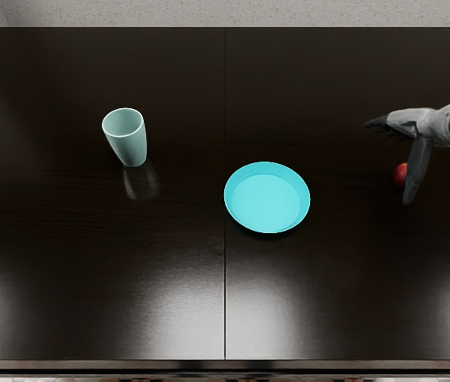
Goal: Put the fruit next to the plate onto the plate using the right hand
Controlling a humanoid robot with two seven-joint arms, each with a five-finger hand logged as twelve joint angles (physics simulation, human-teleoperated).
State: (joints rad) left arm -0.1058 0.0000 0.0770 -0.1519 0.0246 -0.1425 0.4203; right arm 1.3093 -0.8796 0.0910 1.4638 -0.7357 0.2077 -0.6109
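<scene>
My right hand (420, 131) reaches in from the right edge, over the far right part of the dark table (328, 302). It is open and holds nothing: the fingers (415, 171) are spread, one stretched out to the left and another hanging down toward the near side. The small red fruit (400, 173) lies on the table just to the right of the plate (265, 199), apart from it and partly hidden behind my hanging finger; whether that finger touches it I cannot tell. The shallow turquoise plate sits about mid-table. A pale green cup (125, 135) stands upright well to the far left.
</scene>
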